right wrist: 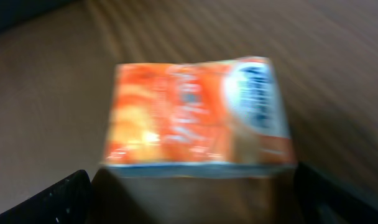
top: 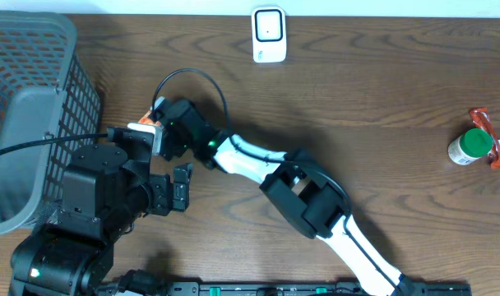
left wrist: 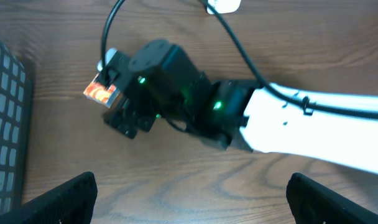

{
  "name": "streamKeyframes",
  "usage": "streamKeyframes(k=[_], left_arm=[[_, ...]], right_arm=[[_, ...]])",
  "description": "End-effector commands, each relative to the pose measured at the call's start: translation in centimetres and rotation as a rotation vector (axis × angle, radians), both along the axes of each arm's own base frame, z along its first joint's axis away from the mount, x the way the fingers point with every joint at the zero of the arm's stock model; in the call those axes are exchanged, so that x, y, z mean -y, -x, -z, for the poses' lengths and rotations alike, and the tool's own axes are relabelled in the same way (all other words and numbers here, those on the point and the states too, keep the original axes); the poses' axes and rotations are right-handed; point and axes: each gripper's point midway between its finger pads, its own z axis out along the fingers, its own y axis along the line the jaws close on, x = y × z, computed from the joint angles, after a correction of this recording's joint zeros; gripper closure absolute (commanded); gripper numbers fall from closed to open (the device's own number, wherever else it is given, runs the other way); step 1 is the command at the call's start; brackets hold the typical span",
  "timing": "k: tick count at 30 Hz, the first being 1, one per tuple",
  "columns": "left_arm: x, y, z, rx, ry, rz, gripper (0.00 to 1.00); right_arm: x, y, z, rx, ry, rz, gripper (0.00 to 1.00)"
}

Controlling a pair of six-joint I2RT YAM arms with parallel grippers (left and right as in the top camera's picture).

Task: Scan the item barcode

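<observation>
Reaching to the left middle of the overhead picture, the right gripper [top: 162,123] has its fingers spread wide over an orange packet [top: 145,115] that lies flat on the brown worktop [top: 357,90]. Up close the packet looks blurry, and I cannot tell if the fingers touch it. The left gripper [left wrist: 190,190] is spread wide too and holds nothing. A white scanner [top: 268,34] sits at the top middle, well apart from the packet. A gray basket [top: 36,57] fills the upper left.
</observation>
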Motion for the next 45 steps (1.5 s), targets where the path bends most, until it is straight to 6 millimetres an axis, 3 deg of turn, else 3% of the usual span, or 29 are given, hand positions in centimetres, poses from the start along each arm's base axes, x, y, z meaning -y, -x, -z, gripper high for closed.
streamKeyframes(k=[1,6,9,11,15,21,22,23,24,30,36,42,45], left_arm=[[-0.2,-0.1,-0.5,0.017,0.000,-0.011,0.02],[-0.2,-0.1,-0.5,0.018,0.000,-0.011,0.02],[-0.2,-0.1,-0.5,0.018,0.000,-0.011,0.02],[-0.2,-0.1,-0.5,0.017,0.000,-0.011,0.02],[-0.2,-0.1,-0.5,0.017,0.000,-0.011,0.02],[-0.2,-0.1,-0.5,0.018,0.000,-0.011,0.02],[-0.2,-0.1,-0.5,0.017,0.000,-0.011,0.02],[-0.2,-0.1,-0.5,0.018,0.000,-0.011,0.02],[-0.2,-0.1,-0.5,0.017,0.000,-0.011,0.02],[-0.2,-0.1,-0.5,0.018,0.000,-0.011,0.02],[-0.2,-0.1,-0.5,0.017,0.000,-0.011,0.02],[-0.2,-0.1,-0.5,0.017,0.000,-0.011,0.02],[-0.2,-0.1,-0.5,0.018,0.000,-0.011,0.02]], right_arm=[[3.0,5.2,11.6,-0.162,0.202,-0.044,0.01],[3.2,4.5,11.9,-0.163,0.200,-0.034,0.05],[2.9,4.4,11.6,-0.159,0.198,-0.035,0.14],[2.8,4.5,11.5,-0.159,0.199,-0.037,0.25],[2.8,4.1,10.8,-0.176,0.227,-0.029,0.64],[3.4,3.6,7.6,-0.237,0.300,-0.016,0.82],[3.5,3.5,7.0,-0.243,0.306,-0.014,0.75],[3.5,3.5,6.4,-0.245,0.308,-0.014,0.53],[3.4,3.5,5.8,-0.245,0.311,-0.016,0.04],[2.7,5.0,4.0,-0.172,0.390,-0.269,0.01],[1.9,4.1,2.9,-0.010,0.421,-0.421,0.01],[1.5,3.6,2.0,-0.086,0.239,-0.509,0.01],[1.9,1.8,2.2,-0.115,0.153,-0.482,0.01]])
